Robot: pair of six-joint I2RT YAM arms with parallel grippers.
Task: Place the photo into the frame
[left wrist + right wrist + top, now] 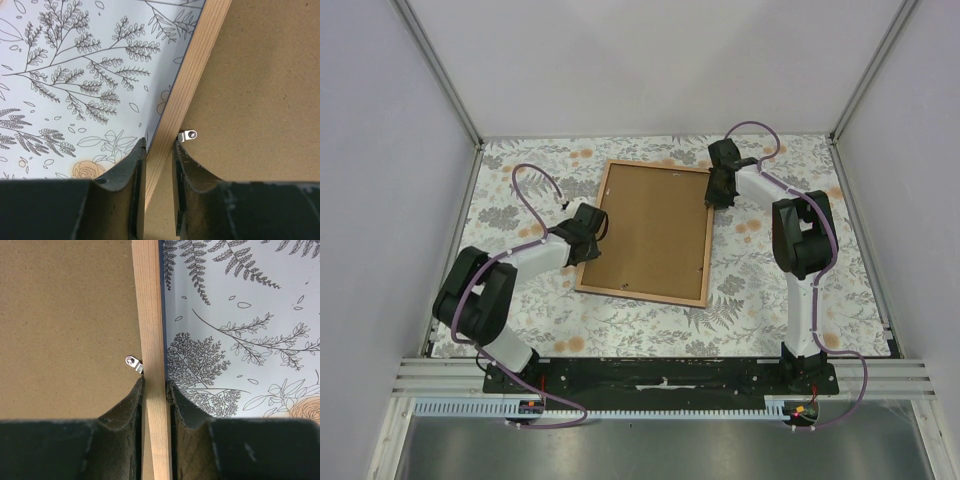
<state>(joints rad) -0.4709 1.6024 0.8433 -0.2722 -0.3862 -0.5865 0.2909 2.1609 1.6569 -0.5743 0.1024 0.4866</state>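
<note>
The frame (642, 295) lies back-up on the table, its light wood rail around the brown fibreboard backing panel (650, 230). The photo is hidden. My left gripper (592, 228) straddles the frame's left rail (192, 85), one finger outside and one over the backing (260, 90), shut on the rail (160, 150). My right gripper (716, 190) straddles the right rail (149, 305) near the far corner, shut on it (155, 387). A small metal turn clip (189, 135) sits by each gripper, also in the right wrist view (133, 363).
The floral tablecloth (770, 290) covers the table. White walls and metal posts enclose it on three sides. The arm bases sit on the black rail (660, 375) at the near edge.
</note>
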